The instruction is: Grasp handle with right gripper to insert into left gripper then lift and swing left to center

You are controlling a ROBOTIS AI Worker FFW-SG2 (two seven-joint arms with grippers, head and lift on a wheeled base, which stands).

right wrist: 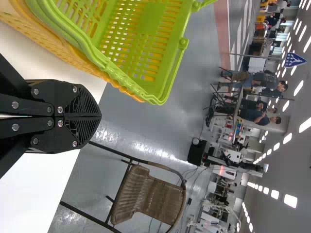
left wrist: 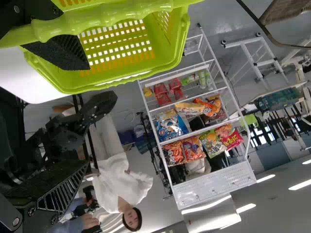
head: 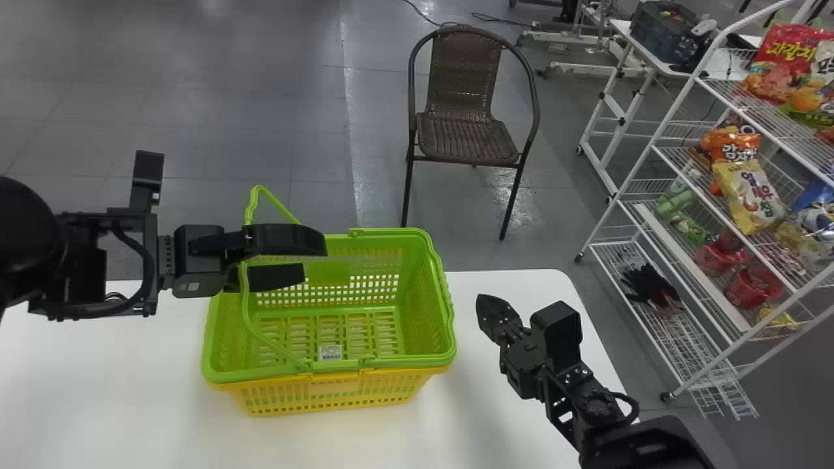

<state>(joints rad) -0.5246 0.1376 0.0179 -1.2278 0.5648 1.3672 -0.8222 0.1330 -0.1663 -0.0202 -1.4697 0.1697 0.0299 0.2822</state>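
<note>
The green basket (head: 326, 374) is nested on a yellow one (head: 339, 394), its handle (head: 253, 326) standing raised at the left side. My left gripper (head: 280, 259) is open over the basket's left part, and the handle runs past its finger bases. In the left wrist view, the handle (left wrist: 102, 17) crosses in front of one finger of my left gripper (left wrist: 73, 121), whose fingers stand wide apart. My right gripper (head: 485, 309) is beside the basket's right end, not touching it. In the right wrist view, the fingertips of my right gripper (right wrist: 99, 116) meet with nothing between them.
Both baskets stand on a white table (head: 495, 391). Beyond its far edge is a brown wicker chair (head: 466, 137). A white wire rack (head: 677, 280) with snack bags stands on the floor to the right.
</note>
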